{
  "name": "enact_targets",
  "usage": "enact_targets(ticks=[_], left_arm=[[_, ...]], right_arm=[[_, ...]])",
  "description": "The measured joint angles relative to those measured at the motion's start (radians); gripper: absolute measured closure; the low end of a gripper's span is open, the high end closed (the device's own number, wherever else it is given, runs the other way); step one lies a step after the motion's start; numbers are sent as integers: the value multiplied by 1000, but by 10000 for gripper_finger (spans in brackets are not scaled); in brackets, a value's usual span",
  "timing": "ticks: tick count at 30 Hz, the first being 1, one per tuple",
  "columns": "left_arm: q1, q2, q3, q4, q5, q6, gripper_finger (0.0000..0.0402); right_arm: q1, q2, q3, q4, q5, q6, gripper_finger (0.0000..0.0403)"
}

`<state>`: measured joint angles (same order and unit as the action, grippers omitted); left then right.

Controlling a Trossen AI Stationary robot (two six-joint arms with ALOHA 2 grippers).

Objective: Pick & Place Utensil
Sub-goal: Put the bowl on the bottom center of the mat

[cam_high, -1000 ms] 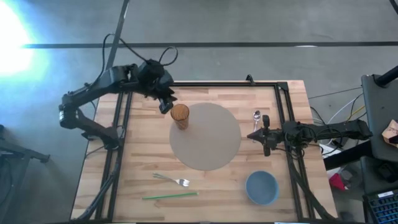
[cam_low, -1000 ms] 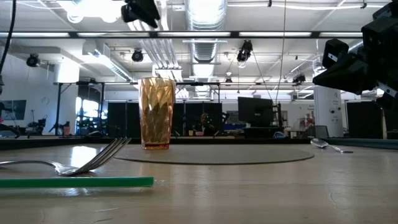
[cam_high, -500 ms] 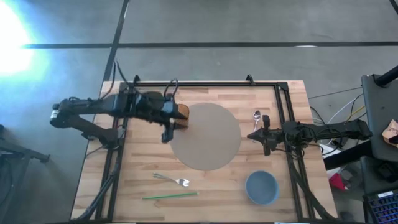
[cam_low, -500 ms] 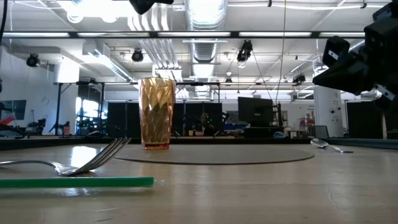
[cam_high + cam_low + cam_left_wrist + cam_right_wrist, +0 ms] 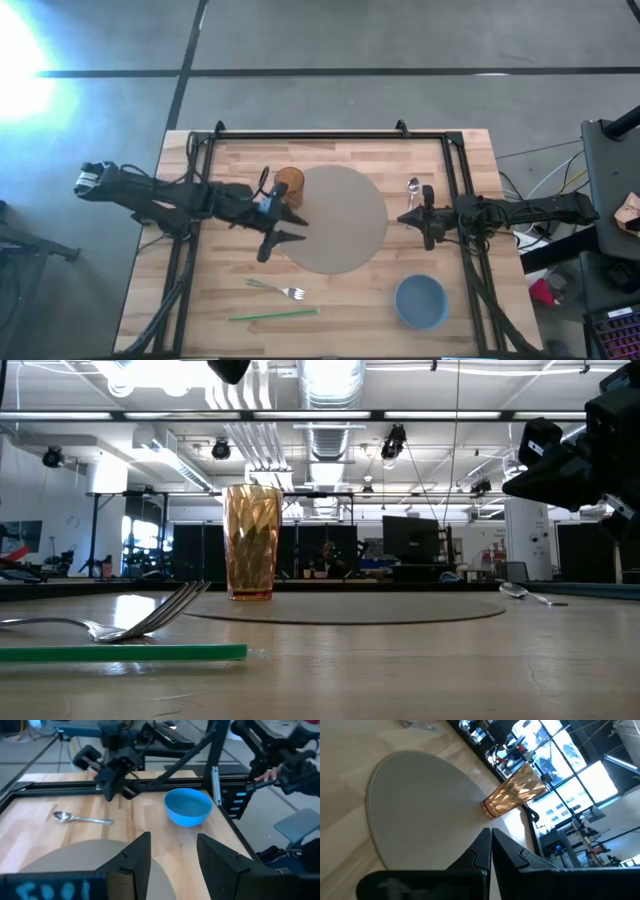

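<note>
A silver fork [image 5: 278, 290] lies flat near the table's near edge, tines toward the right, also seen in the low view as the fork [image 5: 110, 625]. A silver spoon [image 5: 413, 186] lies right of the round grey mat [image 5: 340, 225]; the left wrist view shows the spoon [image 5: 82, 818] too. My left gripper [image 5: 284, 228] is open and raised over the mat's left edge, just near of the amber cup [image 5: 289, 180]. My right gripper [image 5: 413, 219] is shut at the mat's right edge, near of the spoon, its fingers [image 5: 490, 847] together.
The amber cup [image 5: 252, 540] stands upright on the mat's far-left part. A green straw [image 5: 273, 314] lies along the near edge below the fork. A blue bowl [image 5: 420, 300] sits near-right. A black frame rail [image 5: 330, 134] borders the table's far and side edges.
My left gripper has swung from behind the cup, past its left side, toward the near edge, and now hangs over the mat's left edge, turned to point toward the right. The cup, fork, spoon and right arm have stayed in place.
</note>
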<state>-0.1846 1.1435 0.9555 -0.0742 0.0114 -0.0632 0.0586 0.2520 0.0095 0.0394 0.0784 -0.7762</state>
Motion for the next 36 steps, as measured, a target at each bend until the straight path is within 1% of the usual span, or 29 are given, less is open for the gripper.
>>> enact_targets(ticks=[2, 4, 9, 13, 15, 18, 20, 24, 31, 34, 36], left_arm=[[-18, 0, -45, 58, -1, 13, 250], [-32, 0, -91, 120, -1, 22, 250], [-56, -3, -176, 234, -1, 37, 250], [-73, -4, -195, 239, -1, 37, 250], [-84, -4, -196, 239, 0, 40, 250], [-100, -5, -196, 241, 3, 56, 250], [-109, -5, -196, 240, 3, 60, 250], [-119, -5, -210, 250, 5, 60, 250], [-118, -5, -225, 280, 4, 60, 250], [-118, -5, -225, 287, 4, 69, 250], [-118, -5, -225, 284, 4, 85, 250]], right_arm=[[0, -2, 0, 15, -5, 44, 394], [0, -1, 0, 47, -20, 140, 394], [0, -2, 0, 228, -34, 507, 394], [0, -2, 0, 395, -34, 773, 394], [0, -2, 0, 467, -34, 865, 394], [0, -2, 0, 552, -34, 960, 394], [0, -2, 0, 606, -34, 990, 394], [0, -2, 0, 713, -29, 969, 394], [0, -2, 1, 914, -27, 758, 394], [0, -2, 35, 930, -27, 751, 394], [0, -1, 76, 913, -26, 799, 394]])
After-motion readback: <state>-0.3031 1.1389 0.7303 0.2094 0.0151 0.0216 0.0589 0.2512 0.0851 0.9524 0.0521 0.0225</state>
